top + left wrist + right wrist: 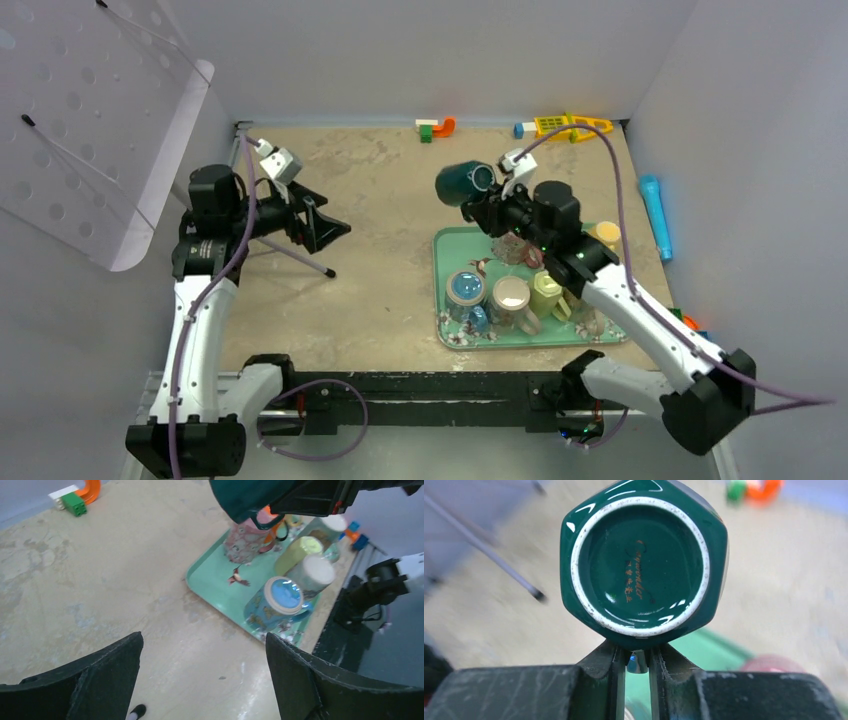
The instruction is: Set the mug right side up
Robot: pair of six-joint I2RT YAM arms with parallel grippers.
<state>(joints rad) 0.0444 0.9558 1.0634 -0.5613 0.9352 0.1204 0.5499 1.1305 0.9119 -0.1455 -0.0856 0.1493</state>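
A dark green mug (462, 183) hangs in the air on its side, off the far left corner of the green tray (446, 256). My right gripper (490, 204) is shut on its handle. In the right wrist view the mug's base (640, 565), with a white foot ring, faces the camera, and the handle is pinched between the fingers (616, 666). The mug also shows at the top of the left wrist view (245, 500). My left gripper (325, 230) is open and empty over the bare table at the left; its fingers (95, 675) show wide apart.
The tray holds several mugs upside down: a blue one (466, 290), a white-bottomed one (511, 295), a yellow-green one (546, 293) and a pink patterned one (243, 542). Toy bricks (434, 128) and a yellow toy (563, 126) lie by the back wall, a blue cylinder (655, 215) at right.
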